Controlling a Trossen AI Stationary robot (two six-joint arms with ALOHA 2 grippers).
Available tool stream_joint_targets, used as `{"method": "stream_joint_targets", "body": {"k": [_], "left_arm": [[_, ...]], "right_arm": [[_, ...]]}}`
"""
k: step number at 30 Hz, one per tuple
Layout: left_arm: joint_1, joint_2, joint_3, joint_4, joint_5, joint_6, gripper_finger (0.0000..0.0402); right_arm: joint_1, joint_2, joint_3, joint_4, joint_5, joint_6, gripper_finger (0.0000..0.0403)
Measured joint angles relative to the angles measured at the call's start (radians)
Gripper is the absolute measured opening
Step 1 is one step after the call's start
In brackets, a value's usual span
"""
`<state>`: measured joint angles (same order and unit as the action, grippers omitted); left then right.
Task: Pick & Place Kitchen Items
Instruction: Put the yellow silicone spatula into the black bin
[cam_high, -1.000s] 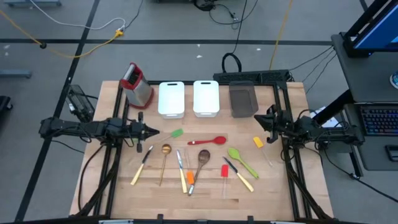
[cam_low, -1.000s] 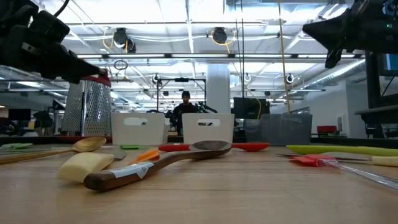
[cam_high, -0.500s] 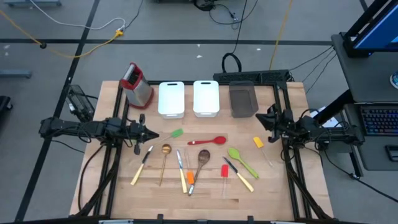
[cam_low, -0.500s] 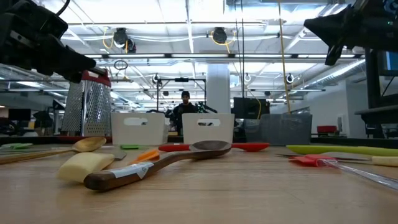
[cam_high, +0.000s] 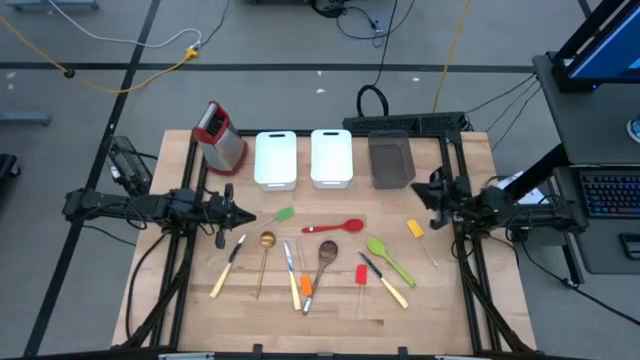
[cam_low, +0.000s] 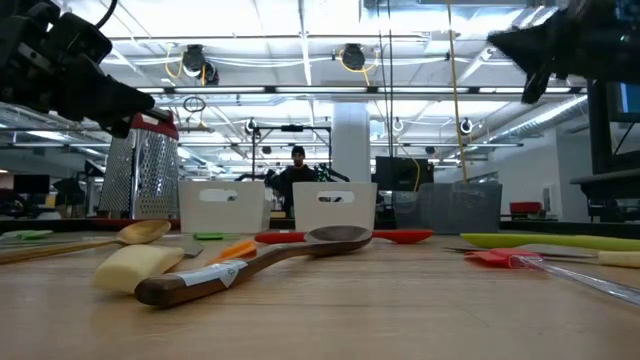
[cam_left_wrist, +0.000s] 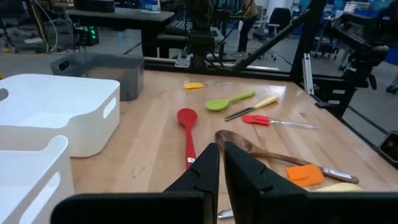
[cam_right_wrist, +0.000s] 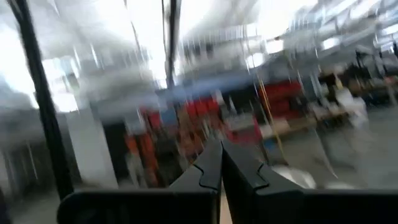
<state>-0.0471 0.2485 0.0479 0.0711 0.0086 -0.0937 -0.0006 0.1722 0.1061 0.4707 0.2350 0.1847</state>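
From above, the kitchen items (cam_high: 320, 258) lay scattered across the middle and near part of the wooden surface (cam_high: 250, 310). The left tool (cam_high: 240, 213) hung at the left edge, with the green spatula (cam_high: 284, 214) just beside its tip and the red spoon (cam_high: 336, 227) a little farther on. The right tool (cam_high: 425, 196) hung at the right edge, near the yellow spatula (cam_high: 415, 228). Both tools were closed and held nothing.

From surface height, a wooden spoon (cam_low: 250, 265) lay nearest the camera, and both tools (cam_low: 135, 100) hung clear above the items, touching none.

In the left wrist view, the left tool's fingers (cam_left_wrist: 205, 171) stood pressed together and empty, above the surface, with the red spoon (cam_left_wrist: 187, 124) and wooden spoon (cam_left_wrist: 249, 148) ahead of them.

The right wrist view was smeared; the right tool's fingers (cam_right_wrist: 211, 168) appeared shut, pointing out at the room.
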Motion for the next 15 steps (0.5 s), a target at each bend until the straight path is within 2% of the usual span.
{"method": "stream_joint_targets", "body": {"k": [5, 8, 15], "left_arm": [[0.000, 0.000, 0.000, 0.000, 0.000, -0.013, 0.0026], [0.000, 0.000, 0.000, -0.001, 0.000, -0.013, 0.0026], [-0.001, 0.000, 0.000, -0.002, 0.000, -0.014, 0.0026]], "right_arm": [[0.000, 0.142, 0.259, -0.339, 0.000, 0.017, 0.0004], [0.002, 0.265, 0.381, -0.582, -0.001, 0.096, 0.0004], [0.003, 0.514, 0.599, -0.990, -0.023, 0.290, 0.0004]]}}
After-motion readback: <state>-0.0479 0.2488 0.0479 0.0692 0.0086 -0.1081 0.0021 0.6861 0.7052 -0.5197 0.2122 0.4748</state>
